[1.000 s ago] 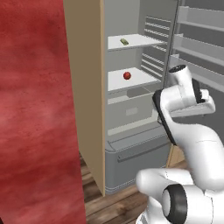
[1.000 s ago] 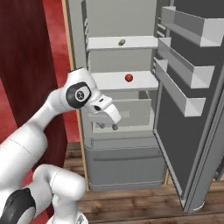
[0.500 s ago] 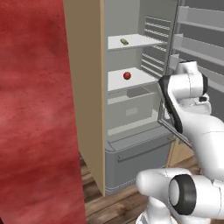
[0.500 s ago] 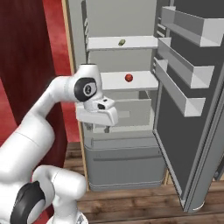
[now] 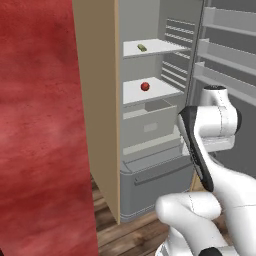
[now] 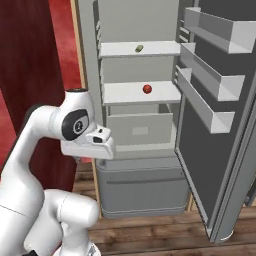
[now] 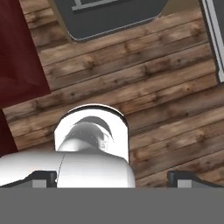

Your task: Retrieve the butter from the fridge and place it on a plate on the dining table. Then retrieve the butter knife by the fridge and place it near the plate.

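The fridge stands with its door swung wide to the right. The butter, a small pale yellow-green stick, lies on the upper shelf. My gripper is open, its two fingertips far apart with nothing between them, and it points down at the wooden floor in front of the fridge. My wrist hangs well below and short of the butter's shelf, level with the crisper drawer. The plate, the dining table and the butter knife are out of view.
A small red ball sits on the middle shelf, above a grey crisper drawer. The open door's shelves jut into the space on the right. A red wall and a tan side panel close off the left.
The arm has folded back. The hand has drawn left and down, away from the fridge's shelves, and turned to face the floor. The jaws stayed open and the butter has not moved.
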You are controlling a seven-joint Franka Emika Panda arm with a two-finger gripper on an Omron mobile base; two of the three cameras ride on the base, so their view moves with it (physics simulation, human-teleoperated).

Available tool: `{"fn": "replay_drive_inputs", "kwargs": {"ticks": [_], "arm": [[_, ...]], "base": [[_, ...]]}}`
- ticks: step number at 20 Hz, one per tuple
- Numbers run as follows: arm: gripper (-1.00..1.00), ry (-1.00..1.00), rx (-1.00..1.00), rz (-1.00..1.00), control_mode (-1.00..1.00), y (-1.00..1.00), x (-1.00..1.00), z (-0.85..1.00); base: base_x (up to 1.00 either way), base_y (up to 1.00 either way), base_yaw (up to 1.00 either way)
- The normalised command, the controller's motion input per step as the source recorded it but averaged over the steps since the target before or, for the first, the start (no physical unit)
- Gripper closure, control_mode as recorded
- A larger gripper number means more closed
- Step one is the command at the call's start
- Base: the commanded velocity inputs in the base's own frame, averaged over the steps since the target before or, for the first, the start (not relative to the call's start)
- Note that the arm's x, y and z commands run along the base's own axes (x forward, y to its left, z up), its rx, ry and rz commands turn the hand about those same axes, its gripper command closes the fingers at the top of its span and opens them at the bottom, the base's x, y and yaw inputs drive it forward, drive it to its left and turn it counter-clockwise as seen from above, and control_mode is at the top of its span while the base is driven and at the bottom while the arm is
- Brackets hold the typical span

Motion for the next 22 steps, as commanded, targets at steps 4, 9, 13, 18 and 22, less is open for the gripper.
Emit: {"fn": "replay_drive_inputs", "kwargs": {"ticks": [4, 9, 13, 18, 22], "arm": [[-1.0, -0.12, 0.03, 0.03, -1.0, 0.14, -0.01, 0.13], [-1.0, -0.03, 0.04, 0.0, -1.0, 0.27, -0.11, -0.02], [-1.0, 0.0, 0.0, -0.01, -1.0, 0.04, 0.0, 0.0], [-1.0, 0.0, 0.0, 0.0, -1.0, 0.0, 0.01, 0.0], [-1.0, 0.0, 0.0, 0.0, 1.0, 0.0, 0.0, 0.0]], "base": [[0.0, 0.0, 0.0], [0.0, 0.0, 0.0], [0.0, 0.0, 0.0], [0.0, 0.0, 0.0], [0.0, -0.01, 0.0]]}}
